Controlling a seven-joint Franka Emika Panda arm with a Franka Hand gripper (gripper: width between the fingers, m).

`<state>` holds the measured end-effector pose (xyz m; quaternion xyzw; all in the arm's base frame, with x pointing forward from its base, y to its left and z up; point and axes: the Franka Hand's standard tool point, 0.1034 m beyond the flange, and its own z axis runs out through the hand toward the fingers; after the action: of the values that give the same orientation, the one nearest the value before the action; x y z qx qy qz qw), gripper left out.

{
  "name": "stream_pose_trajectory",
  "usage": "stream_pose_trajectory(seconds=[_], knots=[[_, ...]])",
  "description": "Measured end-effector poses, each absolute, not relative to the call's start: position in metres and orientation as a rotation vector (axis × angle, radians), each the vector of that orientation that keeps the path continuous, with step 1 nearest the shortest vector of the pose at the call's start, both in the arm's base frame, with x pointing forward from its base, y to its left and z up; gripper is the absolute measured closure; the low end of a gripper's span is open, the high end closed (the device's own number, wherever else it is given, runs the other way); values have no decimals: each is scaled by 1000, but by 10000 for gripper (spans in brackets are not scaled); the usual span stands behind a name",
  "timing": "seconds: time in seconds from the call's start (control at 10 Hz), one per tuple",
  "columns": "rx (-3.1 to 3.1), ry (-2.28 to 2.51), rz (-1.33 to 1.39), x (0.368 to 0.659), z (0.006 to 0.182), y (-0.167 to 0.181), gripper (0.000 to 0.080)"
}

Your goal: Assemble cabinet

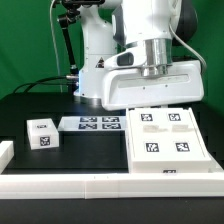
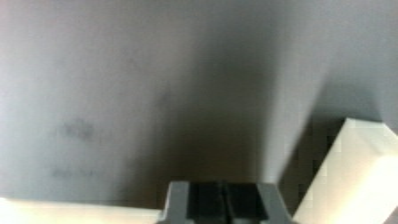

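The cabinet [image 1: 165, 140] is a large white boxy body with several black-and-white tags on its top face, lying on the dark table at the exterior view's right. My gripper [image 2: 226, 205] hangs right behind the cabinet's far edge, and its fingertips are hidden there in the exterior view. In the wrist view the two dark pads are pressed together with nothing between them. A blurred grey-white surface [image 2: 125, 100] fills that view very close up, with a cream edge [image 2: 365, 170] at one side.
A small lone white tagged cube [image 1: 42, 133] stands at the exterior view's left. The marker board [image 1: 90, 124] lies flat between it and the cabinet. A white rail [image 1: 110, 186] runs along the table's front edge. The robot's base [image 1: 95, 60] stands behind.
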<state>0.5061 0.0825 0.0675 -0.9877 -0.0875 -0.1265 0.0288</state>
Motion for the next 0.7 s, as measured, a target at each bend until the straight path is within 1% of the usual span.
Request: stream_pose_trajectory(seconds=[0.2,0.4,0.5,0.7], knots=[[-3045,-278,-404,509,85,84,797],[-3046,-282,-378,515,95,85,797],[-3044,-282,-380,521,99,86,797],[-3045,-282,-375,518,96,86,797]])
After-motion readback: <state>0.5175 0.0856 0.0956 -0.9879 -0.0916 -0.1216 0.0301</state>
